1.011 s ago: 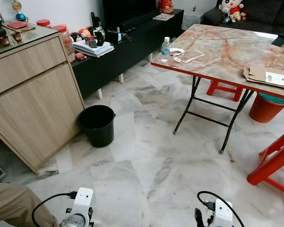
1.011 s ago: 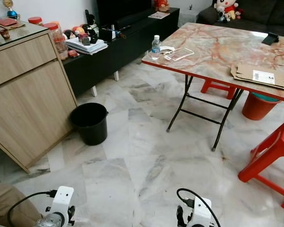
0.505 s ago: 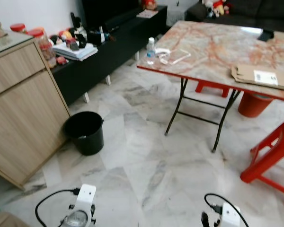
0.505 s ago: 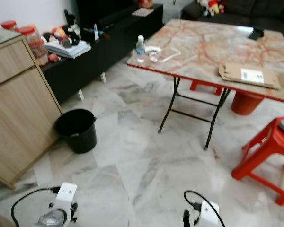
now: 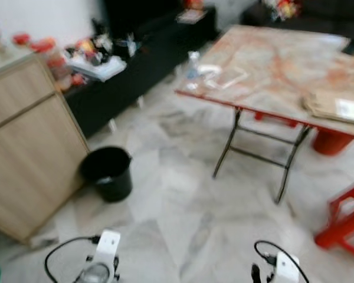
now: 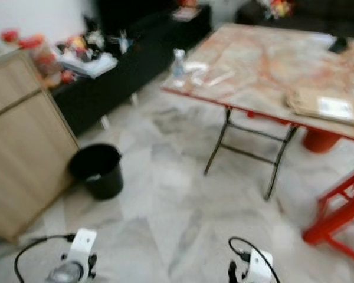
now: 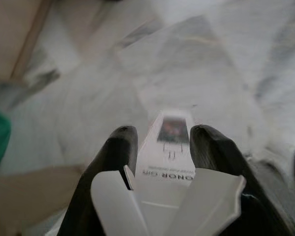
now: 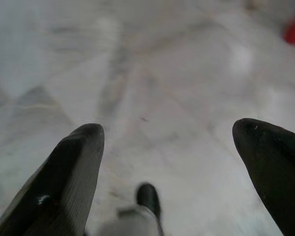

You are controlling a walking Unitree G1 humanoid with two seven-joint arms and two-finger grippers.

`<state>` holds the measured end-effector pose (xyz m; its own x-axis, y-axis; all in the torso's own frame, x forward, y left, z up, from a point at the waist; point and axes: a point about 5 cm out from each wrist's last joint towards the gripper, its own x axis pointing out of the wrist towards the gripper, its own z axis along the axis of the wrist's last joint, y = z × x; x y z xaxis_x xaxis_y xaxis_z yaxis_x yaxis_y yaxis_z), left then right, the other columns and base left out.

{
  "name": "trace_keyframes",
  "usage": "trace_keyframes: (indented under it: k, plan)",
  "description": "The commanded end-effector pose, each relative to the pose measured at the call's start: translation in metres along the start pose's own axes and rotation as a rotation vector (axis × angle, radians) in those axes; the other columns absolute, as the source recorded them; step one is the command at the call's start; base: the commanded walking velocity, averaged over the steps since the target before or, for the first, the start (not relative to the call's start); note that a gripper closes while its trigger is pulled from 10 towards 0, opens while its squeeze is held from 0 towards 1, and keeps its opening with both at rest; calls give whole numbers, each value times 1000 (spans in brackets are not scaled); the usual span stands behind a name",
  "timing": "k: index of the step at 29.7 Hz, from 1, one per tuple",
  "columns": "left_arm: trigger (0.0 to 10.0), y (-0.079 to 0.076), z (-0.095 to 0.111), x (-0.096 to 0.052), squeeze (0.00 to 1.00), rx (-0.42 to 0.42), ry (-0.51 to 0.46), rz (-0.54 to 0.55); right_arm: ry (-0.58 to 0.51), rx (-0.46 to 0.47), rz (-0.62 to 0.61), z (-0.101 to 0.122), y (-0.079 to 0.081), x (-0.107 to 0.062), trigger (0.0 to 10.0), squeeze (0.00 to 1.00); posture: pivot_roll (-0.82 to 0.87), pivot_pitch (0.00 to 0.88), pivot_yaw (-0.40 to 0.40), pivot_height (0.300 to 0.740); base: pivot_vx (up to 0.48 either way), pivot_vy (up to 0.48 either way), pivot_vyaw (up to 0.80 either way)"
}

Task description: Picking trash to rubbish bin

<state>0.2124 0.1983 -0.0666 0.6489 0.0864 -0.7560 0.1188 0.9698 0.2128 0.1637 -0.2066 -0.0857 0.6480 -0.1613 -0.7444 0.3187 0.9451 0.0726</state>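
The black rubbish bin [image 5: 108, 172] stands on the marble floor beside the wooden cabinet [image 5: 23, 141], ahead and to my left. My left gripper [image 7: 162, 135] is shut on a flat white carton [image 7: 168, 147] with printed lettering, held between its two black fingers above the floor. My right gripper [image 8: 169, 137] is open with nothing between its fingers [image 8: 78, 162], and floor tiles lie below it. Both arms hang low at the bottom of the eye views: the left arm [image 5: 101, 265] and the right arm [image 5: 278, 268]. The eye views are blurred.
A marble-topped folding table [image 5: 283, 65] stands at the right with a water bottle [image 5: 192, 63], clear plastic and flat cardboard [image 5: 336, 106] on it. A red stool [image 5: 345, 221] and an orange bucket [image 5: 330, 141] are at the right. A black low bench [image 5: 147, 65] lines the far wall.
The whole picture has shifted and blurred, so the camera is moving. The bin now sits further left in the picture than one second ago. Both arms have moved but keep about the same place in the picture.
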Motion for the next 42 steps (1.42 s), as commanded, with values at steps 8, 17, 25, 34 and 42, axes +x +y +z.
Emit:
trace_keyframes:
  k: [8,17,25,34,42]
  plan:
    - [10000,9,-5,-1,0,0,18,31,2,-30,25,-1,8,0,10000,0,-106,52,20,740,480,0,0]
    - [10000,11,-4,-1,0,8,19,34,3,21,24,-2,10,0,10000,0,-113,48,33,740,480,0,395]
    - [10000,9,-3,-1,0,10,15,31,-5,-18,25,-1,8,0,10000,0,-120,36,36,740,480,0,392]
    - [10000,9,-3,-1,0,11,16,32,4,8,20,-2,9,0,10000,0,-116,24,36,740,480,0,531]
    - [10000,10,-3,-1,0,9,16,37,1,-13,35,0,11,1,10000,0,-110,10,33,740,480,0,482]
